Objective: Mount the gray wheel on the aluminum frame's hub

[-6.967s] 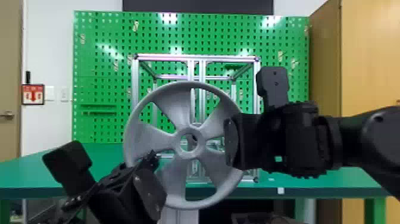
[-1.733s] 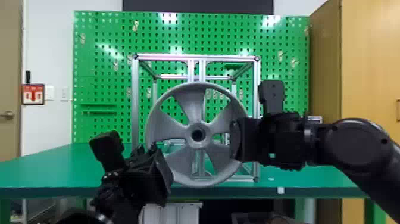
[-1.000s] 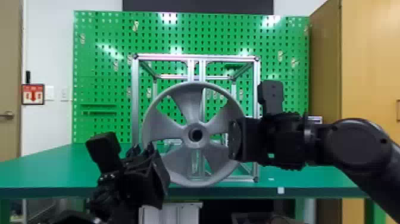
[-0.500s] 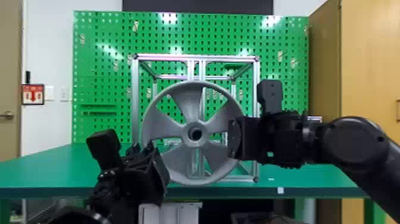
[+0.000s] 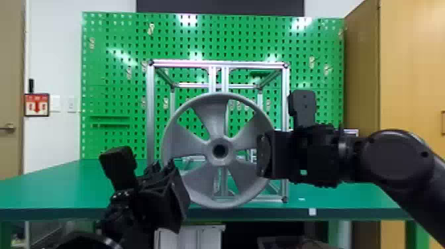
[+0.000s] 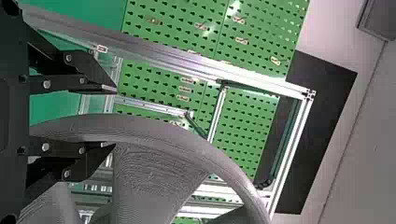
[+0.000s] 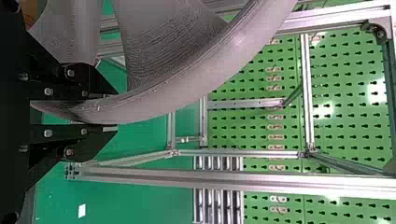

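We are seeing the gray wheel (image 5: 210, 116) in the head view, where it is standing upright in front of the aluminum frame (image 5: 150, 116) and is covering part of its middle uprights. Our right end effector (image 5: 266, 155) is clamping the wheel's rim from the right side, with one finger on each face. Our left end effector (image 5: 178, 181) is staying at the lower left of the wheel; its fingers are standing apart, and in the left wrist view the rim is passing partly between them, with a gap toward one finger. The frame is resting on the green bench (image 5: 66, 185), and behind it a green pegboard (image 5: 116, 49) is rising. A wooden cabinet (image 5: 414, 66) is standing at the right, behind our right arm. On the left wall, a red and white sign (image 5: 37, 105) is hanging near the door (image 5: 10, 66). Under the bench we are noticing a white unit (image 5: 198, 236).
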You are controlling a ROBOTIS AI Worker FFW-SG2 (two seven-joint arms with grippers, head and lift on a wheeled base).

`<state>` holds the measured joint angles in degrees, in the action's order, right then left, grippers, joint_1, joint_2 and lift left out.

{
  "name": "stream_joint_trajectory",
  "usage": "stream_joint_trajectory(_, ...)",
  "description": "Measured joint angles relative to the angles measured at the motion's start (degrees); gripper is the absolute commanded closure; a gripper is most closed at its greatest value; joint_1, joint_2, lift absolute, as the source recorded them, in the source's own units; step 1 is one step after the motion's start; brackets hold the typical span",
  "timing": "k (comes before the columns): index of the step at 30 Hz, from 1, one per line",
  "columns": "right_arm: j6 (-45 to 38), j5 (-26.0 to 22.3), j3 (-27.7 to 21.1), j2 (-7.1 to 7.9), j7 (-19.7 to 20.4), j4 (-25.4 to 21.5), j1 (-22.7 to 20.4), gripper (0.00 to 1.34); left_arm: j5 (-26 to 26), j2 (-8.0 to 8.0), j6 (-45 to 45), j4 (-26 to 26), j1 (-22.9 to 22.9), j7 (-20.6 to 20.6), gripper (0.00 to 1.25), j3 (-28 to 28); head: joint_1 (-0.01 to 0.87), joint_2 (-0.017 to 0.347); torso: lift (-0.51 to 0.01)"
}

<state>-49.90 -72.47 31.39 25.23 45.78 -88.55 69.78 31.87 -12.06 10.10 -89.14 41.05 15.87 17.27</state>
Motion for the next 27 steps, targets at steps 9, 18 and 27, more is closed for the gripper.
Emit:
stream_joint_trajectory(9, -0.05, 0.04, -0.09, 0.07, 0.0, 0.2, 0.09, 1.05, -0.48, 0.02, 0.0, 0.02, 0.25, 0.0, 0.84, 0.03, -0.005, 0.006, -0.499)
stream_joint_trajectory(18, -0.11, 0.03, -0.05, 0.05, 0.0, 0.54, 0.1, 1.05, -1.1, 0.02, 0.08, -0.02, -0.13, 0.0, 0.84, -0.1, -0.005, 0.006, -0.499)
stream_joint_trajectory(27, -0.11, 0.03, -0.1, 0.02, -0.01, 0.56, -0.06, 1.05, -2.19, 0.02, 0.09, -0.62, -0.76, 0.0, 0.84, -0.59, -0.005, 0.006, -0.499)
